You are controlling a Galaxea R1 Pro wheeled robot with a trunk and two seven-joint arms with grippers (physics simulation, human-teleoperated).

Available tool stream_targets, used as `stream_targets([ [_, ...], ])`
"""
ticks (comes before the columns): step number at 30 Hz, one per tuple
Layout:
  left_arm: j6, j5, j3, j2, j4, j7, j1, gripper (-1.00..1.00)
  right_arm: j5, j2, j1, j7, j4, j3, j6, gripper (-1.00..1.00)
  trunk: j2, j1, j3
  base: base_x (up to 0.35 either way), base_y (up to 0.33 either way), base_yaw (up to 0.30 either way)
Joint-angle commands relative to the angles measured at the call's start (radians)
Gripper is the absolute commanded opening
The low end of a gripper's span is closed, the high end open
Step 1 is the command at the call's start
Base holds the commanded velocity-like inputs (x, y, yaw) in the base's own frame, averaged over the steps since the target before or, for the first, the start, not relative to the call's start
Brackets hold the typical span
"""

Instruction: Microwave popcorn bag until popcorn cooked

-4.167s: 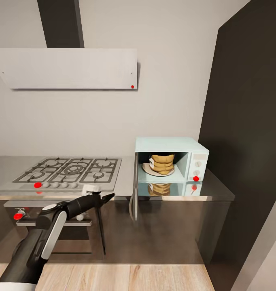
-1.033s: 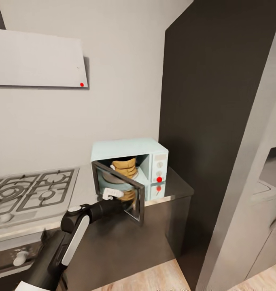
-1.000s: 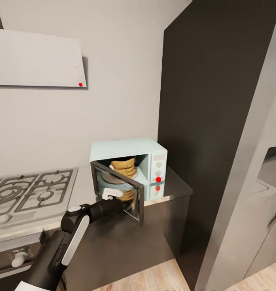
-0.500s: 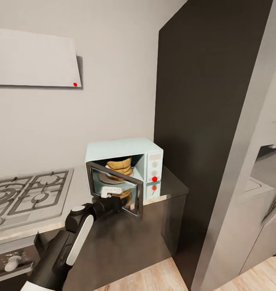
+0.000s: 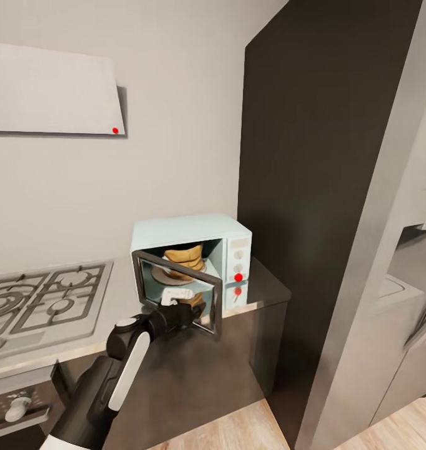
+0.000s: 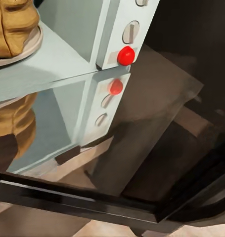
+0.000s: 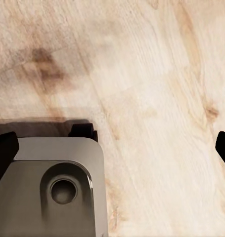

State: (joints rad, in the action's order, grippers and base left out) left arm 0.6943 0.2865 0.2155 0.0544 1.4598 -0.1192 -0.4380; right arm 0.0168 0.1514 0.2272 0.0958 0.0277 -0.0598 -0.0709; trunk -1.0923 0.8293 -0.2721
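The mint-blue microwave [image 5: 191,232] stands on the steel countertop [image 5: 266,289] at its right end. Its dark glass door [image 5: 175,289] is half open. The tan popcorn bag [image 5: 183,256] stands upright on the plate inside, also seen through the door in the left wrist view, popcorn bag [image 6: 11,24]. My left gripper [image 5: 193,311] presses against the door's outer face near its free edge; its fingers are hard to make out. My right gripper [image 7: 112,150] hangs over the wooden floor with its dark fingertips [image 7: 3,153] wide apart. The popcorn is in view.
A tall dark cabinet [image 5: 325,156] rises right beside the microwave. The gas hob [image 5: 44,300] lies to the left, under the white hood [image 5: 50,90]. The microwave's red knob [image 6: 125,55] sits on its white panel. My grey base [image 7: 48,187] is below the right gripper.
The microwave door, wide open 4.2 s ago, has swung part-way toward shut with my left gripper on it. The head view has turned right over that time.
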Motion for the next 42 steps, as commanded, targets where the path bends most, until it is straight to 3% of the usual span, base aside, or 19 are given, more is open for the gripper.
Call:
stream_targets([
  [1,0.005,0.000,-0.001,0.001,0.001,-0.003,-0.001,1.00,0.002,0.000,0.001,0.004,0.003,-0.006,-0.006,1.00,-0.001,0.000,-0.001,0.120,-0.069,0.000],
  [42,0.005,-0.001,-0.001,-0.001,0.003,-0.002,-0.001,1.00,0.002,0.002,0.001,0.004,0.003,-0.006,-0.006,1.00,-0.001,0.000,-0.001,0.150,-0.062,0.000],
])
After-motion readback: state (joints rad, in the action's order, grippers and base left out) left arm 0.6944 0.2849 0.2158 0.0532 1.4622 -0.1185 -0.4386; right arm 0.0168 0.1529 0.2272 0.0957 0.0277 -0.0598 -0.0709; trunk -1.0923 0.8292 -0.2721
